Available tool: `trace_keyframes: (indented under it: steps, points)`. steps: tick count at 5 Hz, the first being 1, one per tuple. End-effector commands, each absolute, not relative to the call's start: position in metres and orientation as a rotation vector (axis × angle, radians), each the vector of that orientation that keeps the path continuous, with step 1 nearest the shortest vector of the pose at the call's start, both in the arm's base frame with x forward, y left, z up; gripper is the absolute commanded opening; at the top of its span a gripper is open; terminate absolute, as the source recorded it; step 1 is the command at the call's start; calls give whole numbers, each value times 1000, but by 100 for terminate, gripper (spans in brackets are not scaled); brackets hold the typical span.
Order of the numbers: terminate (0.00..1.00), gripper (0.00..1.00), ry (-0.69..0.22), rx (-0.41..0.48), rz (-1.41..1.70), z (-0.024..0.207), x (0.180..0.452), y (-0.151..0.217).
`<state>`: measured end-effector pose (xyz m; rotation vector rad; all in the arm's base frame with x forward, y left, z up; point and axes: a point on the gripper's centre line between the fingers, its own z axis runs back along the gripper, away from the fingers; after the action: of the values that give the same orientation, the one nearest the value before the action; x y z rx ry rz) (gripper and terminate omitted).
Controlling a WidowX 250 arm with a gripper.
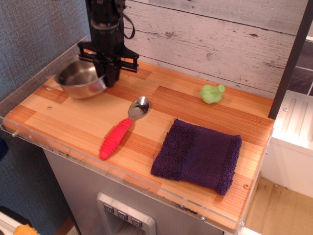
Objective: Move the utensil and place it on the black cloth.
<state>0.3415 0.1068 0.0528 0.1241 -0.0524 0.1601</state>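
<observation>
Single view: gripper [110, 73] is clamped on the right rim of the steel pot [79, 78], which hangs tilted and clear of the wooden counter [73, 122] at its back-left corner. Black cloth [198, 155] lies flat at the front right, well apart from the pot. Red-handled spoon [121, 129] lies between them; a small green object [212, 93] sits near the back wall.

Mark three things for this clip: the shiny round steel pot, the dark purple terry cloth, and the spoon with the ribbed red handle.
shiny round steel pot [78, 78], only camera view, on its inner bowl.
dark purple terry cloth [198, 155], only camera view, at its centre.
spoon with the ribbed red handle [115, 139], only camera view, on the red handle.
</observation>
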Motion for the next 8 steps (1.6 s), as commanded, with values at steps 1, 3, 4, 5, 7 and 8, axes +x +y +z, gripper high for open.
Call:
trace_keyframes:
  steps: [1, 3, 4, 5, 7, 8]
  points:
    - [0, 0, -201, 120, 30, 115, 309, 26]
    - [0, 0, -201, 43, -125, 95, 266, -69]
    - [0, 0, -189, 44, -172, 85, 257, -118]
    - [0, 0, -174, 45, -213, 75, 257, -149]
    - [0, 0, -146, 86, -187, 63, 267, -143]
    - [0, 0, -148, 103, -149, 66, 269, -128]
